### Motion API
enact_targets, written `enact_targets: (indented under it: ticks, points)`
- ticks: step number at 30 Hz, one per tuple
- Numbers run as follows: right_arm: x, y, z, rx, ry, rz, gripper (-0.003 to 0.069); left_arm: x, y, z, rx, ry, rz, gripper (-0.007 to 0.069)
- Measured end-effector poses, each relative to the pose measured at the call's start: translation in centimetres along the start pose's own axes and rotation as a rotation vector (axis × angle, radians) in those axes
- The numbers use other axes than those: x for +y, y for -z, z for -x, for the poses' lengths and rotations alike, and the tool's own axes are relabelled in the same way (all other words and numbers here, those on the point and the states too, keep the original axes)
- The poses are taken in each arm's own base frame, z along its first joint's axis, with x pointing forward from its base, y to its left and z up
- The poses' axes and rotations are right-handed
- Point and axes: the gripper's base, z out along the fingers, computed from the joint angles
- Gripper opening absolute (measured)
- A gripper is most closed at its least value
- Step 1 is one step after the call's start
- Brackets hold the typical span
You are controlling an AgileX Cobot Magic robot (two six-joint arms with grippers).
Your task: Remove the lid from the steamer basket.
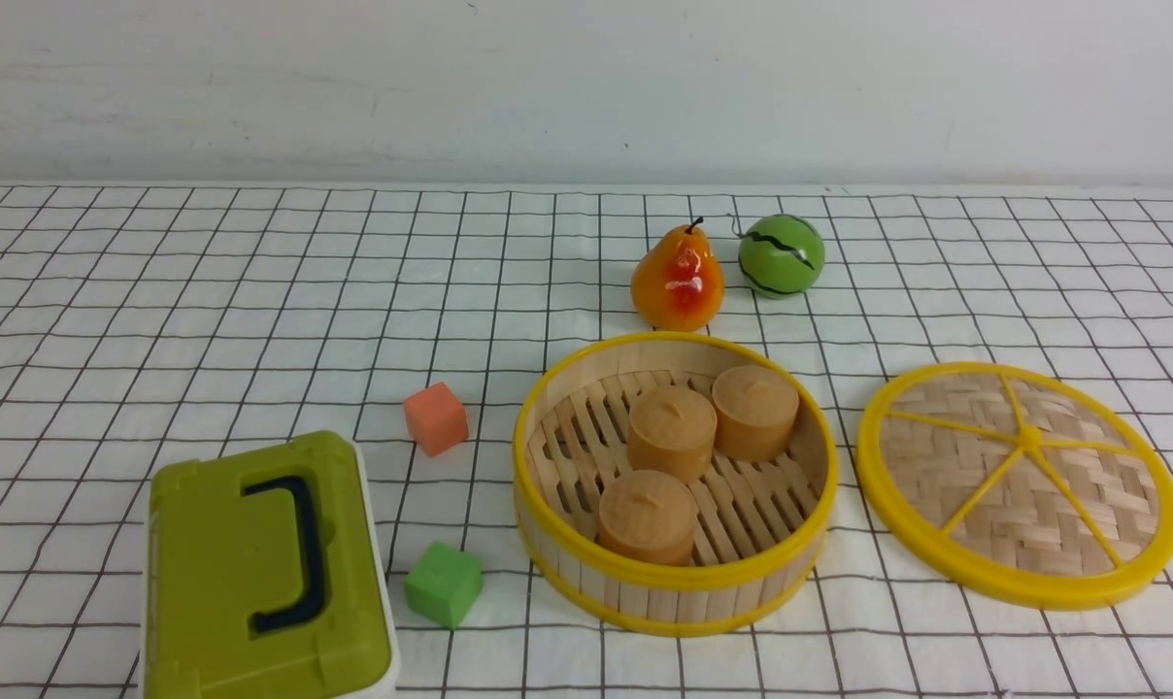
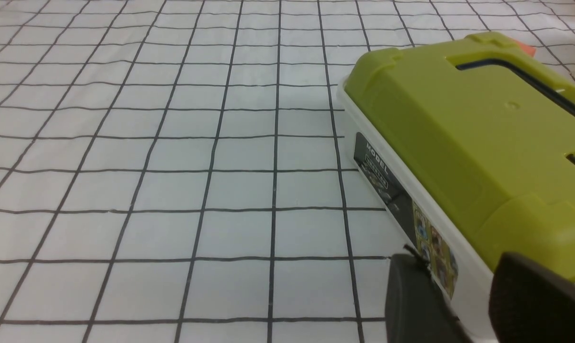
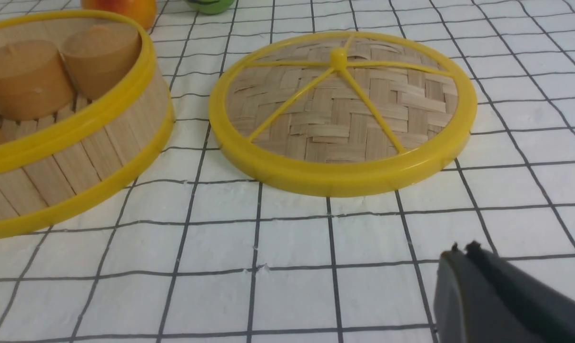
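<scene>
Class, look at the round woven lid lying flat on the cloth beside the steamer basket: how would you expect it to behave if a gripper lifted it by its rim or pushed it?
The lid probably stays stiff: a thick yellow rim and spokes brace its weave. Thin bamboo suggests it is light. Lying flat, it would likely slide rather than roll.

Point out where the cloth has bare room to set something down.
Widest bare patch: far left, behind the green box and left of the pear. Also bare: near the lid. Crowded: cubes between box and steamer basket.
</scene>
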Motion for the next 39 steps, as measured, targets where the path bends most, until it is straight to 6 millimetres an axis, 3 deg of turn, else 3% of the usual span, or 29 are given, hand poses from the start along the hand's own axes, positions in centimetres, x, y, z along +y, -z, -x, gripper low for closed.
enact_targets:
  ticks: [39]
  points:
    - [0.0,0.0,0.0,0.0,-0.001,0.0,0.0031,0.0,0.0,0.0,0.0,0.0,0.0,0.0239]
